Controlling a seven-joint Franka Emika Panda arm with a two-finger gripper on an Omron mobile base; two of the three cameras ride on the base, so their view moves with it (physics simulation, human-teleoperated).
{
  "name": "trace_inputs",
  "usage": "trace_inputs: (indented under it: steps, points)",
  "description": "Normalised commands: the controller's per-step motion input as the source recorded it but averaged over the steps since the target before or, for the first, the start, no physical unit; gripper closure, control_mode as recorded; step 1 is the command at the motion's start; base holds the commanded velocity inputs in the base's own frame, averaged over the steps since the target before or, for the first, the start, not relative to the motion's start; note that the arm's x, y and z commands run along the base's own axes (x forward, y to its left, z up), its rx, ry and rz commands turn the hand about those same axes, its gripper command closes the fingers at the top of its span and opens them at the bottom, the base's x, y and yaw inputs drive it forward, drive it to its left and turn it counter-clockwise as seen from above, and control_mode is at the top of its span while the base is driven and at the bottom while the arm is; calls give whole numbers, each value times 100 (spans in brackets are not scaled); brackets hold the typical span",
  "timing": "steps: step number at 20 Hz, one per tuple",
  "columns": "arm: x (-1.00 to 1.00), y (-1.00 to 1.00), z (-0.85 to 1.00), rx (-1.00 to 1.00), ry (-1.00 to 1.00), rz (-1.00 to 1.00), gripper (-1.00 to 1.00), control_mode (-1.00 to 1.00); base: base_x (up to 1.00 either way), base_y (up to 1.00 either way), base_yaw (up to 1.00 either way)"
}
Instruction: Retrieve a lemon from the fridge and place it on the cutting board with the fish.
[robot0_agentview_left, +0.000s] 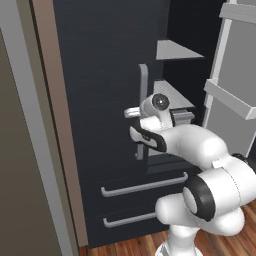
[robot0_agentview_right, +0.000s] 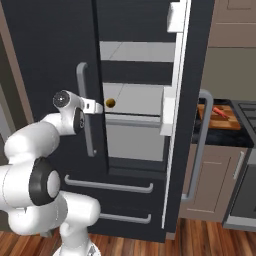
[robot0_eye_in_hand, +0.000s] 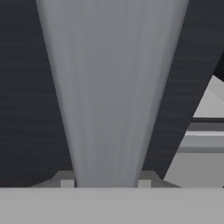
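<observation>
Glossy white rounded arm, black joint bands, grey wrist disc, small grey pincer
</observation>
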Motion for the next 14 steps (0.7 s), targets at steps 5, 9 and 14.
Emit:
trace_inputs:
  steps: [5,9,14]
  points:
    - [-93,15,2,-2,-2,-14,100,-100,0,0,0]
    - [-100,23,2,-4,0,-10,100,-100,0,0,0]
    - [-100,34,3,-8,0,-17,100,-100,0,0,0]
